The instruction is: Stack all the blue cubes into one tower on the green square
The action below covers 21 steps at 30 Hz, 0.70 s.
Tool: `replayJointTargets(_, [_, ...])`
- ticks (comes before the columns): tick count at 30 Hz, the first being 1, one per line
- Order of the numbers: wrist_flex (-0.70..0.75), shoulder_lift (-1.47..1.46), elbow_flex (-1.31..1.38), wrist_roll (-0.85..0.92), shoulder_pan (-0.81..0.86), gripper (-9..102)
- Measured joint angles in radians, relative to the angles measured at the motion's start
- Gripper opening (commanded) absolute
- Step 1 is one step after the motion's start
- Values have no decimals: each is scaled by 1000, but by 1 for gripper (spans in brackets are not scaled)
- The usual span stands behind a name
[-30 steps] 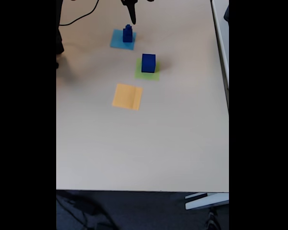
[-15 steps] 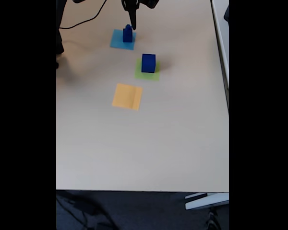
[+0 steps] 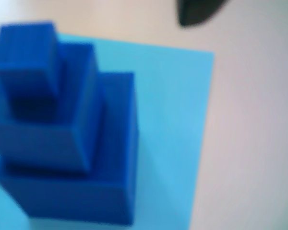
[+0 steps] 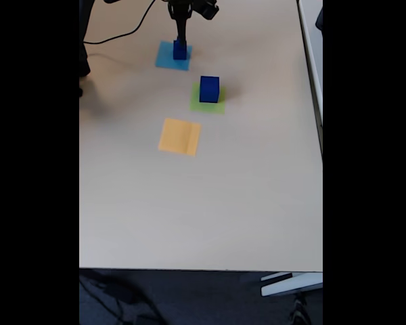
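Pincer: mine [image 4: 181, 42] hangs right over the little blue stack [image 4: 180, 50]; I cannot tell if it is wide or narrow.
Stack: three blue steps in the wrist view, on the light-blue square [image 3: 173, 120].
Big cube [image 4: 209, 89]: to the right on the green square [image 4: 197, 103], where the stack should go.
Orange square [image 4: 179, 136]: bare, nearer on the surface [image 4: 210, 210].

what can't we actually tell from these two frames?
- Exactly how far the gripper is open: too small and dark in the fixed view.
- Contact with the stacked blue cubes: wrist view is blurred and cuts the stack at its left edge.
- Stack count: merges into one blob on the light-blue square in the fixed view.
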State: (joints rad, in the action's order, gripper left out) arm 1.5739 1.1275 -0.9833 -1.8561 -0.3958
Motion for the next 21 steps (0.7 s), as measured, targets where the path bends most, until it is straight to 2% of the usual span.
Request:
replayJointTargets(13, [-43,49,-61,46,20,36])
replayJointTargets(21, [-89,74,-120,64,44,29])
